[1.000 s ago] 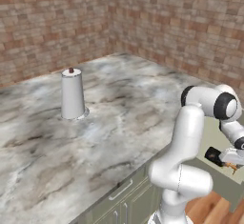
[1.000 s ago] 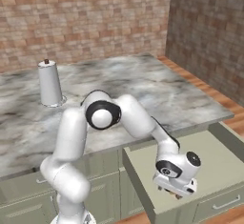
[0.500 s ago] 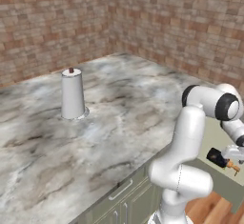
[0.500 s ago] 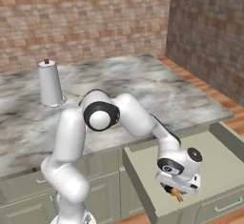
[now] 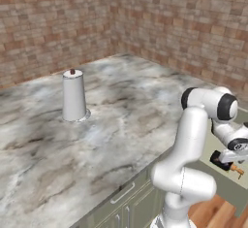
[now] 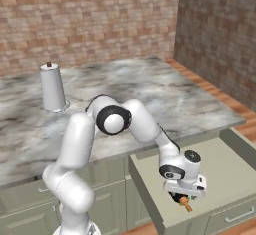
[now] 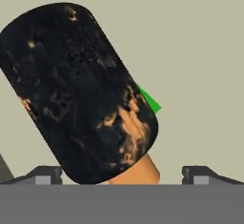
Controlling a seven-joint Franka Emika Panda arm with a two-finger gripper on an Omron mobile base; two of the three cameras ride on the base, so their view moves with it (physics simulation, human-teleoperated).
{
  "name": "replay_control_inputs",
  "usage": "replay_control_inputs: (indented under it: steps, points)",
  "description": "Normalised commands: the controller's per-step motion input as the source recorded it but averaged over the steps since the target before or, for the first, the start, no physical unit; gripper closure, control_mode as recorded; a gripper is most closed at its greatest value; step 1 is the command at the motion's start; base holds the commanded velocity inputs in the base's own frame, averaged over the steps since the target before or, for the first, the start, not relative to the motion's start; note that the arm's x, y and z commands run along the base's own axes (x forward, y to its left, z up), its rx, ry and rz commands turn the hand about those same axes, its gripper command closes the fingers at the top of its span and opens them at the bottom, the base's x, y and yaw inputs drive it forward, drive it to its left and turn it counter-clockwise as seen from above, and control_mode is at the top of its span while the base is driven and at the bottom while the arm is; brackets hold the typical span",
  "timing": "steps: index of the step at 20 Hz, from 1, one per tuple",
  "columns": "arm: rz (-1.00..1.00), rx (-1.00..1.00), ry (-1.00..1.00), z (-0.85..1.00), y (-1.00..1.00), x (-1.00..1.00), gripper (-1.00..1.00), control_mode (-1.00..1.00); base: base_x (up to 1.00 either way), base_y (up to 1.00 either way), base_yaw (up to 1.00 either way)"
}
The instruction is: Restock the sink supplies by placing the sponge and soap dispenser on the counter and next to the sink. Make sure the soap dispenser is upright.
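The hand point(image 6: 183, 197) is hovering spread wide over the dispenser point(image 7: 78, 94), which is lying on its side in the open drawer point(image 6: 225, 166) with the sponge point(image 7: 150, 100) peeking out at 3 o'clock; next, it likely needs lowering and closing.

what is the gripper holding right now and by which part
Nothing yet. The gripper is open, its fingertips wide on either side of the soap dispenser, which lies on its side in the open drawer, ungripped.
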Motion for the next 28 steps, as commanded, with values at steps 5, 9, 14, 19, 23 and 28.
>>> replay_control_inputs:
  steps: [5,9,14,19,23,28]
  points:
    - [0.15,-0.01,0.03,-0.24,-0.42,0.01,-1.0,-1.0,0.0,0.0,0.0]
    - [0.15,0.0,0.0,-0.01,-0.5,0.0,-1.0,-1.0,0.0,0.0,0.0]
    - [0.16,0.0,0.0,0.0,-0.15,-0.14,-1.0,-1.0,0.0,0.0,0.0]
    - [0.16,0.0,0.0,-0.09,0.0,-0.29,-1.0,-1.0,0.0,0.0,0.0]
    - [0.16,0.0,0.0,-0.03,0.0,-0.42,-1.0,-1.0,0.0,0.0,0.0]
    - [0.17,0.0,0.0,0.0,0.0,-0.13,-1.0,-1.0,0.0,0.0,0.0]
